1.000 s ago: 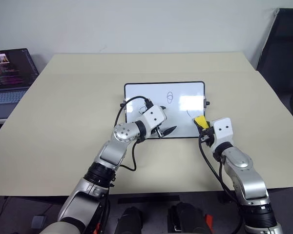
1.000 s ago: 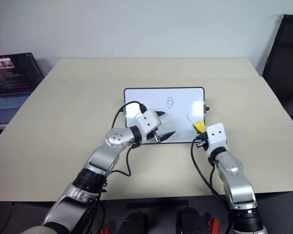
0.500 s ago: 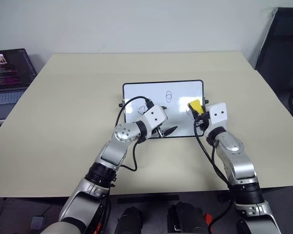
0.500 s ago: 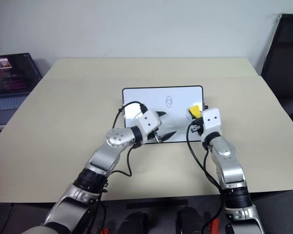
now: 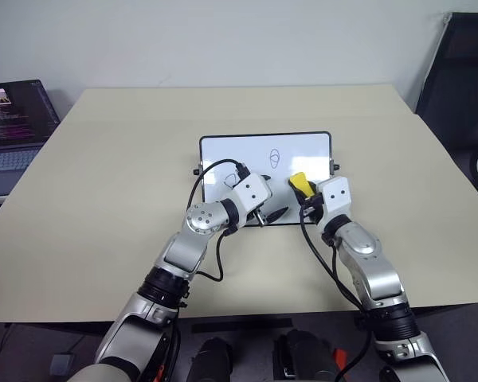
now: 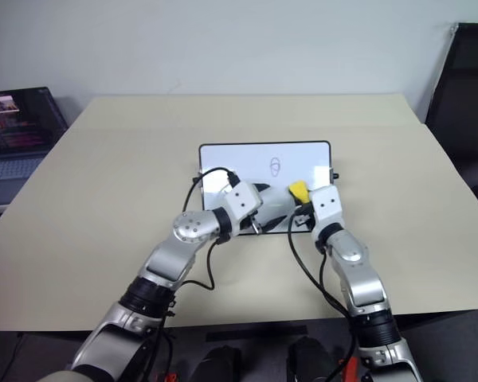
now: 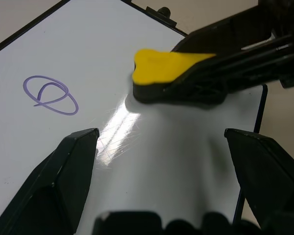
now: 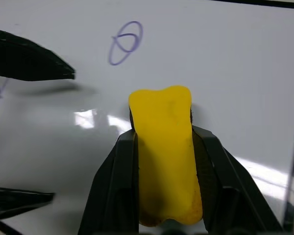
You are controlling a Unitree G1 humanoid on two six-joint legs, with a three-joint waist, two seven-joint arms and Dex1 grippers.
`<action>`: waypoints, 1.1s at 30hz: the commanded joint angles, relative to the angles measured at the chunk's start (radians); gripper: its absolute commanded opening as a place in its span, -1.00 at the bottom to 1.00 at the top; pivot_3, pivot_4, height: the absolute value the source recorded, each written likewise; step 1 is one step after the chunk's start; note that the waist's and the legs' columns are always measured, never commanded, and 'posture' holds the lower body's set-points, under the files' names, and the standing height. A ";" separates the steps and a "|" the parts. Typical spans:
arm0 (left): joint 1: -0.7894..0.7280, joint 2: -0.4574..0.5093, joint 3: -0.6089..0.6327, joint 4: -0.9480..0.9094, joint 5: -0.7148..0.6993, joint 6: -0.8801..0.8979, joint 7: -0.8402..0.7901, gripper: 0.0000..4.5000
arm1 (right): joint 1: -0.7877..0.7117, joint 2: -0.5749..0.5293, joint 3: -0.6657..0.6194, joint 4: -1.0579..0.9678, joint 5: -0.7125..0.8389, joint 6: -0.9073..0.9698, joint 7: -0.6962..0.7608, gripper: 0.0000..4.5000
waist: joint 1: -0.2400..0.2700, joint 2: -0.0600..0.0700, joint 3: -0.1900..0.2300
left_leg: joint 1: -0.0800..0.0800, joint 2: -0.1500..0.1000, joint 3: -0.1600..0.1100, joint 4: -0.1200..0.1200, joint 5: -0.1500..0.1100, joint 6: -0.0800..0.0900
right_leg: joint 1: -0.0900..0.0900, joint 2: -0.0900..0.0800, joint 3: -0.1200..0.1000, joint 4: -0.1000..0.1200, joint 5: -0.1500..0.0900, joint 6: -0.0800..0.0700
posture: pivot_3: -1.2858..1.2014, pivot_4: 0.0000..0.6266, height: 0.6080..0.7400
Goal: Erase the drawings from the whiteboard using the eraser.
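A beige table (image 5: 103, 183) carries the whiteboard (image 5: 247, 151), a glossy white panel in a thin black frame with small knobs at its sides, set against a plain pale wall. The right hand (image 5: 304, 196) clamps the yellow eraser (image 5: 299, 183) between its two black fingers, the block's dark felt face pressed down on the board's surface just ahead of that hand. The left hand (image 5: 272, 209) rests just beside it over the board's near edge, its two black fingers spread wide apart and gripping nothing. Of the drawings, a small oval with a line through it (image 8: 125, 42) lies just beyond the eraser, apart from it, and a looped outline (image 5: 233, 177) sits by the left hand's wrist, partly covered by that hand. An open laptop (image 5: 16, 119) stands well off to the left hand's side, beyond the table's edge, and a dark chair (image 5: 462, 72) stands past the right.
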 commanded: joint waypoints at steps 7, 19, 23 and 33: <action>0.011 0.010 0.030 -0.072 -0.001 0.003 0.019 1.00 | 0.005 -0.089 0.005 0.037 -0.084 0.075 -0.007 -0.50 | 0.004 -0.001 0.000 | 0.001 0.000 0.000 0.000 0.000 0.000 | 0.001 0.000 0.000 0.000 0.000 0.000 | 0.03 -0.52 1.00; 0.001 0.000 0.026 -0.060 -0.001 0.001 0.028 1.00 | 0.124 -0.175 -0.028 -0.094 -0.092 0.156 0.005 -0.50 | 0.013 -0.002 -0.001 | -0.001 -0.002 -0.001 0.001 0.000 0.000 | 0.001 -0.001 0.000 -0.001 0.001 0.001 | 0.03 -0.52 1.00; 0.009 -0.003 0.024 -0.067 0.000 0.002 0.030 1.00 | 0.206 -0.220 -0.056 -0.160 -0.086 0.182 0.019 -0.50 | 0.012 -0.002 -0.001 | -0.001 -0.002 -0.001 0.001 0.000 0.000 | 0.001 -0.002 0.000 -0.002 0.001 0.002 | 0.03 -0.52 1.00; 0.009 -0.012 0.027 -0.062 -0.003 -0.001 0.029 1.00 | 0.205 -0.204 -0.079 -0.209 -0.048 0.185 0.030 -0.50 | 0.003 -0.003 -0.001 | -0.001 -0.001 0.000 0.001 0.000 0.000 | 0.001 -0.001 0.000 -0.002 0.001 0.002 | 0.03 -0.52 1.00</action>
